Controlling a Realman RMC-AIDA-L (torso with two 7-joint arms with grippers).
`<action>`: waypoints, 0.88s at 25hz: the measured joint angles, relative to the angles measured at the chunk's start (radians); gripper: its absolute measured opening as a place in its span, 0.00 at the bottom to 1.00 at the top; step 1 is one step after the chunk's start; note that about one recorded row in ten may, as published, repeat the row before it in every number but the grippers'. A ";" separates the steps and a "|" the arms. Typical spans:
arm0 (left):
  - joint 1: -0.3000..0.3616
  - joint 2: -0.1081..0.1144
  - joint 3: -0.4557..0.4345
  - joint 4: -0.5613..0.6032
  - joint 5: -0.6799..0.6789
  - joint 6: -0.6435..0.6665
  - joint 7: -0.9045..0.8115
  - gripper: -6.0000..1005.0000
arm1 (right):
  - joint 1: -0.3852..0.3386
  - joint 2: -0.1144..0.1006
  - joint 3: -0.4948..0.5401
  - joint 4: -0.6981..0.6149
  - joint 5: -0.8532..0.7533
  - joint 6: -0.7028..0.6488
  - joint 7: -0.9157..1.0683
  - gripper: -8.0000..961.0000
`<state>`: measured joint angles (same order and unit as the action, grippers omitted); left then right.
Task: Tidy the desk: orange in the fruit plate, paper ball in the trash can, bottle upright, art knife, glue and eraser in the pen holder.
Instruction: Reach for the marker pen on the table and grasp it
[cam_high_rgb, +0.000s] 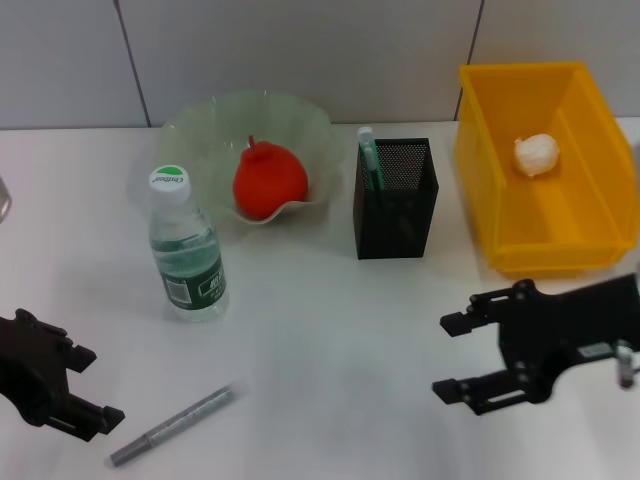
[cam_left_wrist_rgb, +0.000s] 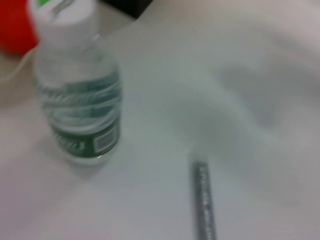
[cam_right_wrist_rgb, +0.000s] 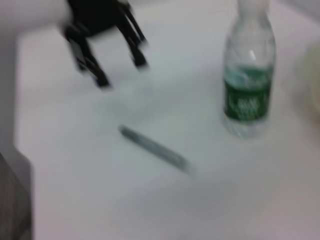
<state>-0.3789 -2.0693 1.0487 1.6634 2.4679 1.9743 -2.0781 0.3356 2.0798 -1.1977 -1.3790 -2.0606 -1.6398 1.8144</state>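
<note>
The orange (cam_high_rgb: 268, 180) lies in the glass fruit plate (cam_high_rgb: 200, 125). Inside the yellow trash can (cam_high_rgb: 480, 150) rests the paper ball (cam_high_rgb: 537, 155). The water bottle (cam_high_rgb: 188, 245) stands upright on the table. A green-and-white glue stick (cam_high_rgb: 369, 162) pokes out of the black mesh pen holder (cam_high_rgb: 395, 215). Near the front left lies the grey art knife (cam_high_rgb: 172, 425). My left gripper (cam_high_rgb: 92, 386) is open just left of the knife. My right gripper (cam_high_rgb: 452, 357) hovers open at the front right, holding nothing. The eraser is out of view.
The left wrist view shows the bottle (cam_left_wrist_rgb: 80, 100) and one end of the knife (cam_left_wrist_rgb: 204, 200). From the right wrist I see the knife (cam_right_wrist_rgb: 155, 149), the bottle (cam_right_wrist_rgb: 248, 85) and the left gripper (cam_right_wrist_rgb: 122, 73). A white wall rises behind the table.
</note>
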 joint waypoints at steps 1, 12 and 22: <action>-0.020 0.000 0.012 -0.027 0.035 -0.015 -0.045 0.80 | 0.000 0.000 0.000 0.000 0.000 0.000 0.000 0.78; 0.031 -0.003 0.210 -0.061 0.103 -0.172 -0.173 0.80 | -0.009 -0.003 0.335 0.221 0.143 -0.164 -0.288 0.78; 0.077 -0.003 0.262 -0.127 0.105 -0.276 -0.150 0.80 | 0.004 -0.001 0.329 0.236 0.142 -0.162 -0.259 0.78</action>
<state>-0.3020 -2.0724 1.3109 1.5368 2.5731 1.6988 -2.2281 0.3394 2.0785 -0.8692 -1.1431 -1.9181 -1.8014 1.5558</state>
